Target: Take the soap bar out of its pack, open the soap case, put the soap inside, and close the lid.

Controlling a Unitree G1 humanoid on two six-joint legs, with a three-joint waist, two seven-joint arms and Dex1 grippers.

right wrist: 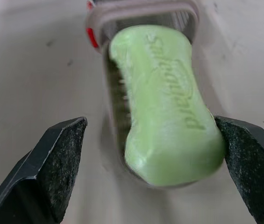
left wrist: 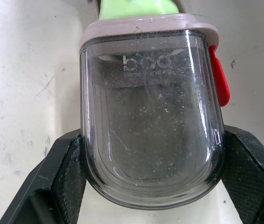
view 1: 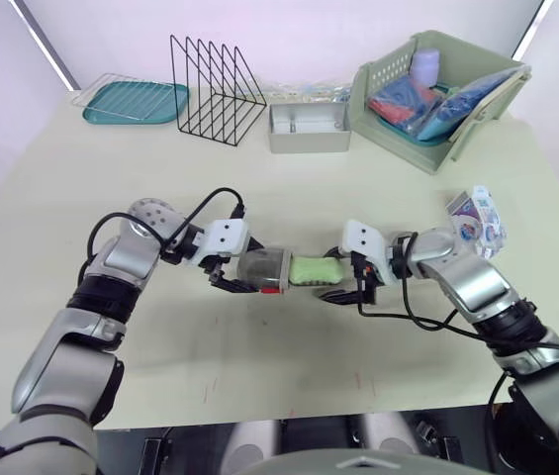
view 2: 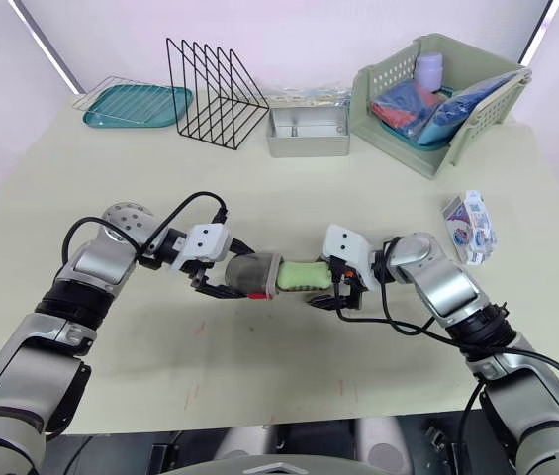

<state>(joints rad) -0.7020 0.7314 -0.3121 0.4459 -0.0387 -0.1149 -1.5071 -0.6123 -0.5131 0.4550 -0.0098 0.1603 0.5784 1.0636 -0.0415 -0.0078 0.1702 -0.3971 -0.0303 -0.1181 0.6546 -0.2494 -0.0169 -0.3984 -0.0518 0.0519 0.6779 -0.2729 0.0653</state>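
My left gripper (view 1: 242,271) is shut on the soap case (view 1: 264,269), a smoky clear cover with a red latch (left wrist: 221,80); its black fingers (left wrist: 59,177) press both sides of the cover. The case's inner tray is slid out toward my right arm. On that tray lies the green soap bar (view 1: 316,270), one end at the cover's mouth (right wrist: 141,10). My right gripper (right wrist: 150,168) stands open around the soap's (right wrist: 167,102) free end, one pad close beside it, the other well apart. The torn soap pack (view 1: 477,220) lies at the table's right.
Along the far edge stand a teal tray under a wire grid (view 1: 136,102), a black wire rack (view 1: 215,89), a grey metal tin (view 1: 309,127) and a green basket (view 1: 437,104) holding packets and a bottle.
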